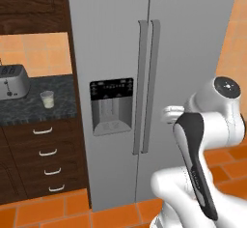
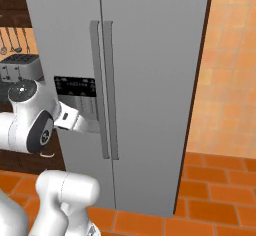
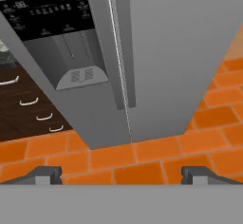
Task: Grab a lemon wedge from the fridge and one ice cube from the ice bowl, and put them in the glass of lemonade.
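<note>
Facing the tall grey two-door fridge (image 1: 193, 53), both doors shut, the claw (image 3: 121, 173) hangs spread and empty before its handles. Nothing is fetched yet; the small clear glass of lemonade (image 1: 47, 99) waits on the dark counter (image 1: 29, 108), far left.

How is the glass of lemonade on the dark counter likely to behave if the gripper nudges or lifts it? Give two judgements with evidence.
The glass of lemonade is small and upright, taller than wide, so a sideways nudge would probably tip it. It holds pale liquid, so tilting likely spills. Its clear smooth wall looks slippery and breakable; the open gripper should probably close gently.
</note>
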Available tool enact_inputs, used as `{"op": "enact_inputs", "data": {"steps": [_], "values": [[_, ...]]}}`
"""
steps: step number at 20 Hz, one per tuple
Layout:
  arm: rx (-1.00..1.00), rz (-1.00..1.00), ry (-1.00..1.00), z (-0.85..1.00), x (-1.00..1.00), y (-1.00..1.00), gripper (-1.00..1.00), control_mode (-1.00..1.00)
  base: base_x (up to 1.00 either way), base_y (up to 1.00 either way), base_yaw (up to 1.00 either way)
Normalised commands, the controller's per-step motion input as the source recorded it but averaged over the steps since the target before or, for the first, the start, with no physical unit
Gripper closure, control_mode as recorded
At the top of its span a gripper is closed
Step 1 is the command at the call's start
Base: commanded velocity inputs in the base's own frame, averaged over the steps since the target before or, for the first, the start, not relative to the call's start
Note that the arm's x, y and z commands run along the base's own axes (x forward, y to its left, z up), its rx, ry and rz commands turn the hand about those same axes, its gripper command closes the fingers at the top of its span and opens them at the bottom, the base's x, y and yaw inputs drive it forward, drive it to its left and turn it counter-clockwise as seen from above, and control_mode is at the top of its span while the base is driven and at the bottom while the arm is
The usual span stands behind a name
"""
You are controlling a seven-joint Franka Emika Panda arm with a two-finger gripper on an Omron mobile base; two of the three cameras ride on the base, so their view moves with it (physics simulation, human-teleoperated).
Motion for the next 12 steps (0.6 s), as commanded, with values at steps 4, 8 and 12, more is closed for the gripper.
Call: {"op": "enact_inputs", "data": {"steps": [4,8,12], "values": [[-0.07,0.11,-0.18,1.00,0.15,0.00,-1.00,-1.00,0.00,0.00,0.00],[-0.15,0.11,-0.11,1.00,0.31,0.00,-1.00,-1.00,0.00,0.00,0.00],[-0.19,0.02,-0.01,0.81,0.48,-0.05,-1.00,-1.00,0.00,0.00,0.00]]}}
